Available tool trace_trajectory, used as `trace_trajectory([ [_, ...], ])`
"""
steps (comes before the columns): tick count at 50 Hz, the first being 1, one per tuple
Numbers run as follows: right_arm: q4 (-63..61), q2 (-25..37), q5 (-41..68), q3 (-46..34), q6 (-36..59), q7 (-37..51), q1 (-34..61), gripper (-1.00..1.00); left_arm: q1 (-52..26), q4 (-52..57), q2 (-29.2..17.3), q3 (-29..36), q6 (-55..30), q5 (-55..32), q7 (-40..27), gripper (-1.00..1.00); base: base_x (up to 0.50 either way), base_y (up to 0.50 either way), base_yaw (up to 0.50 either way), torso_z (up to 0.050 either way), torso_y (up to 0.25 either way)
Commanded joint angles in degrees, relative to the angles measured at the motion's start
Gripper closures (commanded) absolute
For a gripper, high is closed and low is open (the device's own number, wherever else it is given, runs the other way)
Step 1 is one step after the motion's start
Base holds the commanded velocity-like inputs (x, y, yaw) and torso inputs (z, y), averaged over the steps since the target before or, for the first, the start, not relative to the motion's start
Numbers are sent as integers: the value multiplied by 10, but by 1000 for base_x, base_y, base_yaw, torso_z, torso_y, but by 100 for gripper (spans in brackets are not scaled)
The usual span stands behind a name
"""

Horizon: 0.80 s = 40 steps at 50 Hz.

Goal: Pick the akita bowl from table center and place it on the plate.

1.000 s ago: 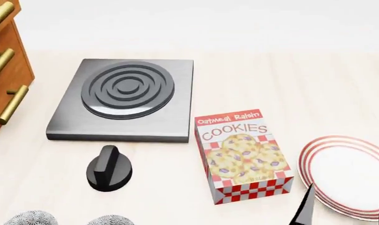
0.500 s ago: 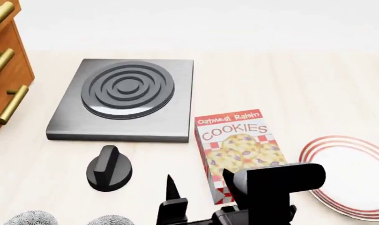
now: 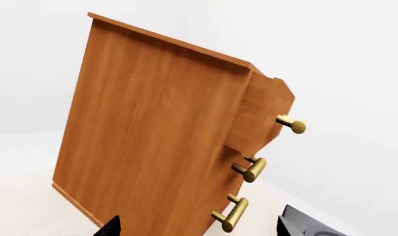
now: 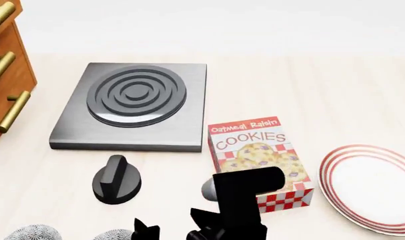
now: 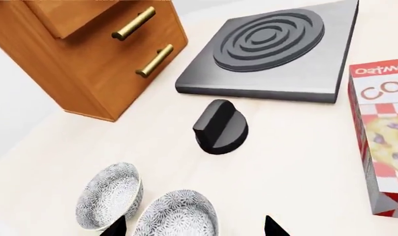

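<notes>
Two patterned grey-and-white bowls sit side by side at the near edge of the table. The akita bowl is the one closer to the table's middle, and its twin lies to its left. My right gripper is open, hovering well above and to the right of the akita bowl, with the fingertips apart and nothing between them. The red-ringed white plate lies at the right, bare. My left gripper is open and faces the wooden cabinet; it does not show in the head view.
A cookie box stands between the bowls and the plate. A black knob and a grey cooktop lie behind the bowls. A wooden cabinet with brass handles stands at the left.
My right arm has swept leftward from the plate's near edge, past the front of the cookie box, to just right of the bowls. Nothing on the table has moved.
</notes>
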Motion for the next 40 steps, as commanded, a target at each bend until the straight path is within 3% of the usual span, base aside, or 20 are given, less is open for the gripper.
trace_trajectory([
  [1, 35, -2, 12, -25, 18, 0, 13, -100, 2, 1, -2, -5, 1, -9, -4, -100, 0, 0, 0, 0, 0],
  [14, 43, 9, 51, -18, 33, 39, 30, -100, 2, 6, -4, -1, -2, -14, -9, -100, 0, 0, 0, 0, 0],
  [21, 84, 17, 11, -36, 13, 4, 41, -100, 1, 7, -7, -2, -3, -18, -11, -100, 0, 0, 0, 0, 0],
  [22, 135, 17, -22, -64, 8, -29, 65, -100, 10, 20, -6, -3, -5, -24, -9, -100, 0, 0, 0, 0, 0],
  [40, 141, 21, -16, -71, 2, -28, 77, -100, 13, 23, -8, -2, -2, -29, -13, -100, 0, 0, 0, 0, 0],
])
